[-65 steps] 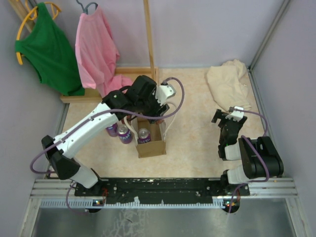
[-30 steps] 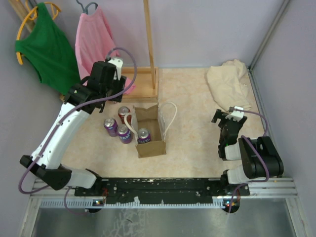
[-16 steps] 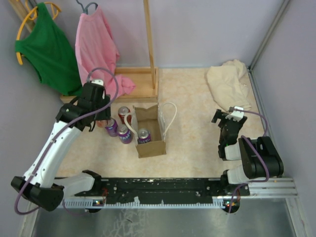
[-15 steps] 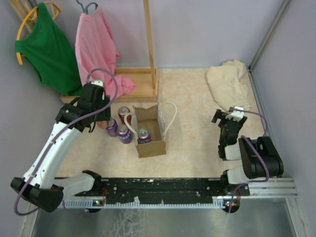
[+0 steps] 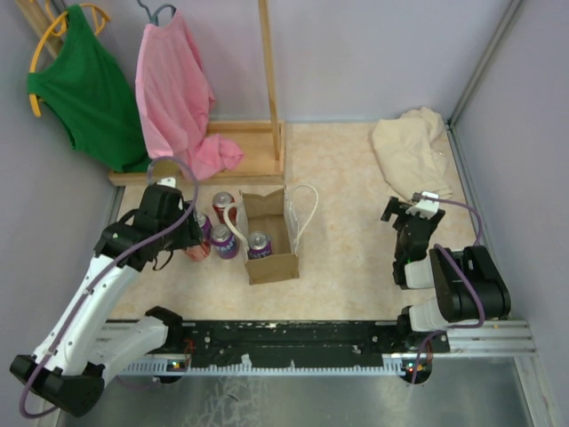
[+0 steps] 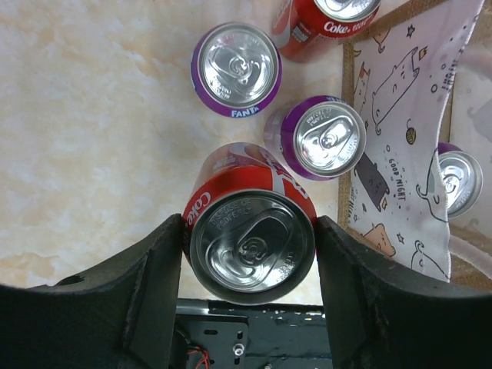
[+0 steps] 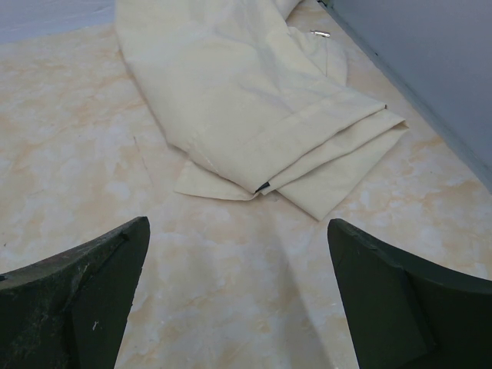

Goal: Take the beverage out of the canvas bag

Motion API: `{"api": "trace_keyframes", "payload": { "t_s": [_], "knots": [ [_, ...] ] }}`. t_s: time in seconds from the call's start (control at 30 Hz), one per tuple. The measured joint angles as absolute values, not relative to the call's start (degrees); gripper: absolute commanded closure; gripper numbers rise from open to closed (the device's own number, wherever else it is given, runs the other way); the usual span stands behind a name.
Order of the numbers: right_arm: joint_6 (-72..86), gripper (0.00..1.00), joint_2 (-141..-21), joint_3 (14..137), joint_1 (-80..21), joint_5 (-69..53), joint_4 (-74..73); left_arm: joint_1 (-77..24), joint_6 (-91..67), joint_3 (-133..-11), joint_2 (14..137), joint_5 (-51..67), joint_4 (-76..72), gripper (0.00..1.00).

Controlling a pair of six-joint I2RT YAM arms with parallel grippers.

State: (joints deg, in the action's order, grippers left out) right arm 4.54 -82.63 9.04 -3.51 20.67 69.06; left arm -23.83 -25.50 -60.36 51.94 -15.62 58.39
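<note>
The brown canvas bag stands open mid-table with white loop handles; its printed side wall shows in the left wrist view. One purple beverage can stands inside it. My left gripper is left of the bag, shut on a red Coke can that it holds tilted above the table. Two purple cans and another red can stand between it and the bag. My right gripper rests open at the right, with nothing between its fingers.
A folded cream cloth lies at the back right. A wooden rack with a pink shirt and a green shirt stands at the back left. The black rail runs along the near edge.
The left arm has swung from over the bag out to the back left, then toward the near side and down, carrying the red can beside the purple cans. The right arm has not moved.
</note>
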Motion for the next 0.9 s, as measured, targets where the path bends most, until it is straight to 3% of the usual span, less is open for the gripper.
{"api": "trace_keyframes", "payload": {
  "t_s": [0.9],
  "knots": [
    [4.54, 0.01, -82.63, 9.04, -3.51, 20.67, 69.06, -23.83, -35.83, -45.87, 55.22, -16.14, 51.70, 1.00]
  ]
}}
